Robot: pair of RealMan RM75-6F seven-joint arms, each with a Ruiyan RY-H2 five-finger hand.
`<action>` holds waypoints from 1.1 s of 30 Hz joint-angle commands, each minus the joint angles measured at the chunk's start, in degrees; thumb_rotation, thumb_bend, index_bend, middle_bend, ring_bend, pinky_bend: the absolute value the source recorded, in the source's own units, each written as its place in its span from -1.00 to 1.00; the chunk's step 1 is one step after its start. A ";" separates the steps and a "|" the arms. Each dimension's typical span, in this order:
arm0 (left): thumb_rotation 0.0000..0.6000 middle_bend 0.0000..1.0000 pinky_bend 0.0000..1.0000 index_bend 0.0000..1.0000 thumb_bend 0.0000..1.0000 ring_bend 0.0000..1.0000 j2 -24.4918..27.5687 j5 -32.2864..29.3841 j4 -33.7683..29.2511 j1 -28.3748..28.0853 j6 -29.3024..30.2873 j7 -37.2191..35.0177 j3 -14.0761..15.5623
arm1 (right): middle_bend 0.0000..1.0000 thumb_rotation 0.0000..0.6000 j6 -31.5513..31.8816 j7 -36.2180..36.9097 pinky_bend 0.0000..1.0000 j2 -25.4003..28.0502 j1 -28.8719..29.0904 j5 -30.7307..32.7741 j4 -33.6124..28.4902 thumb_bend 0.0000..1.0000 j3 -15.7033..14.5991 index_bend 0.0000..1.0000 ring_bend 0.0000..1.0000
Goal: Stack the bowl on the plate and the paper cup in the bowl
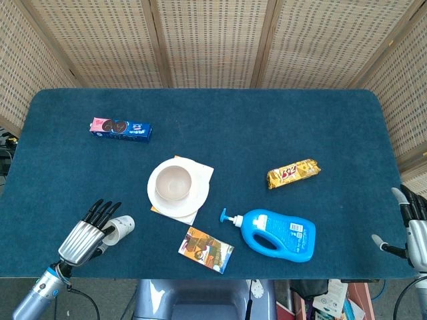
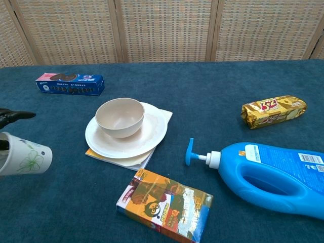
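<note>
The left hand [image 1: 85, 235] (mostly cut off in the chest view) held the tipped paper cup [image 2: 24, 158]; right of it the empty bowl [image 2: 120, 117] sat on the plate [image 2: 152, 137]; the right hand [image 1: 415, 230] showed fingers spread, holding nothing

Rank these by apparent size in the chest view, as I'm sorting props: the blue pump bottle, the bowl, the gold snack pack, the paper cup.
1. Blue pump bottle, though nearest the camera.
2. Bowl.
3. Gold snack pack.
4. Paper cup, partly cut off at the frame edge, so unsure against the pack.
</note>
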 commanded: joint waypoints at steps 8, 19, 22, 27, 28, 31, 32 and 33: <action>1.00 -1.00 -1.00 0.22 -0.19 -1.00 5.32 -7.79 -10.02 -5.68 -6.73 1.73 -7.42 | -1.00 1.00 -0.44 -0.30 -1.00 0.14 0.08 0.16 -0.19 -0.72 -0.12 -1.00 -1.00; 1.00 -1.00 -1.00 0.22 -0.19 -1.00 8.19 -27.04 -21.04 -17.00 -22.82 14.38 -19.00 | -1.00 1.00 -0.76 1.26 -1.00 0.41 -0.03 1.00 0.30 -0.72 0.18 -1.00 -1.00; 1.00 -1.00 -1.00 0.22 -0.19 -1.00 7.75 -31.15 -22.05 -19.61 -25.07 18.07 -20.58 | -1.00 1.00 -0.76 1.94 -1.00 0.57 -0.10 1.07 0.50 -0.72 0.24 -1.00 -1.00; 1.00 -1.00 -1.00 0.22 -0.19 -1.00 5.85 -40.50 -24.21 -25.36 -28.81 26.52 -22.38 | -1.00 1.00 -1.12 4.25 -1.00 0.75 -0.16 1.52 1.32 -0.72 0.45 -1.00 -1.00; 1.00 -1.00 -1.00 0.22 -0.19 -1.00 5.70 -43.73 -24.93 -26.67 -29.42 28.85 -22.49 | -1.00 1.00 -1.18 4.71 -1.00 0.84 -0.16 1.52 1.42 -0.72 0.49 -1.00 -1.00; 1.00 -1.00 -1.00 0.22 -0.18 -1.00 5.32 -51.45 -26.94 -29.62 -29.38 33.58 -22.58 | -1.00 1.00 -1.16 5.57 -1.00 0.85 -0.22 1.43 1.76 -0.72 0.49 -1.00 -1.00; 1.00 -1.00 -1.00 0.22 -0.18 -1.00 5.20 -53.58 -27.52 -30.48 -29.17 34.71 -22.55 | -1.00 1.00 -1.14 5.84 -1.00 0.87 -0.24 1.41 1.85 -0.72 0.50 -1.00 -1.00; 1.00 -1.00 -1.00 0.22 -0.18 -1.00 5.09 -55.38 -28.04 -31.25 -28.79 35.76 -22.43 | -1.00 1.00 -1.12 6.10 -1.00 0.91 -0.28 1.41 1.94 -0.72 0.51 -1.00 -1.00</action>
